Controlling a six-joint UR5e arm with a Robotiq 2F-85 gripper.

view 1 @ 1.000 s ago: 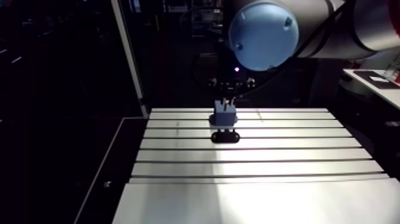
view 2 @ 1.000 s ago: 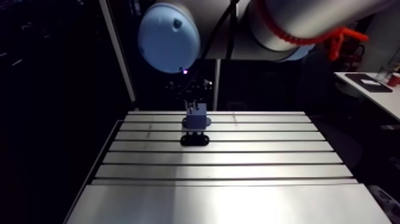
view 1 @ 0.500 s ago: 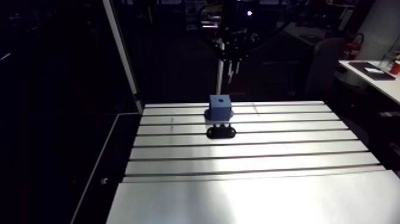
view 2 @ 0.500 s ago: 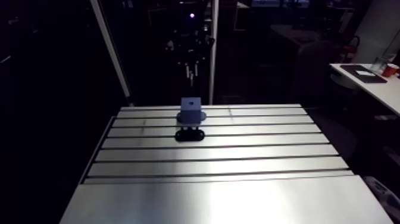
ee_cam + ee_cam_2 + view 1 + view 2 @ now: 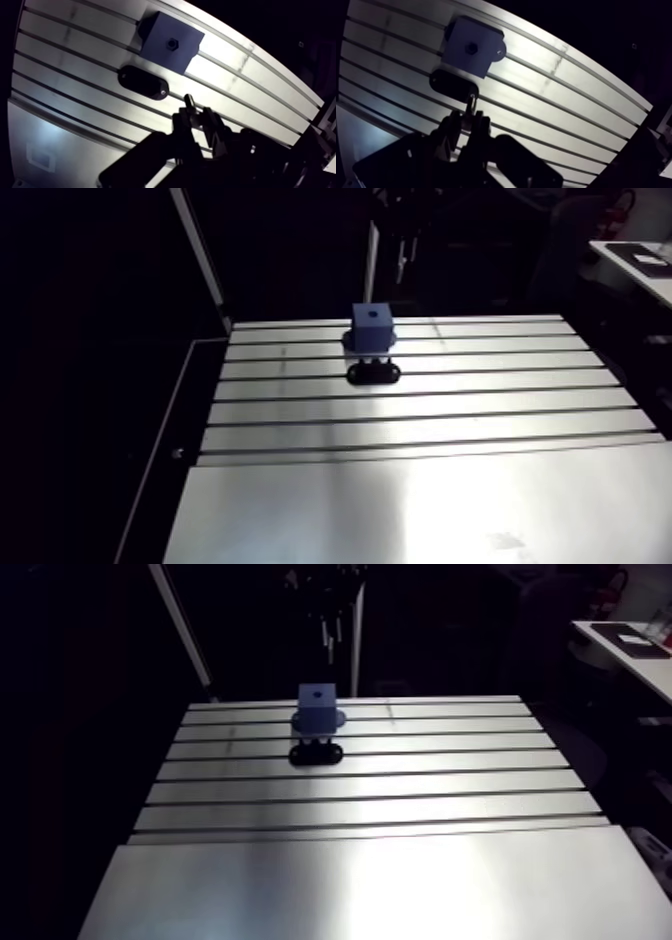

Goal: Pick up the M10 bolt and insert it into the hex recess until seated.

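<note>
No M10 bolt sits clamped in my claw [image 5: 196, 117], thin fingers apart. I judge I'm high after drawing back from the blue square block's [image 5: 162, 32] hex recess [image 5: 172, 44], beyond the black oval holder [image 5: 143, 82].

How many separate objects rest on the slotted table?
2: a blue block near the table's far edge, and a black oval piece just in front of it. None appears hidden.
</note>
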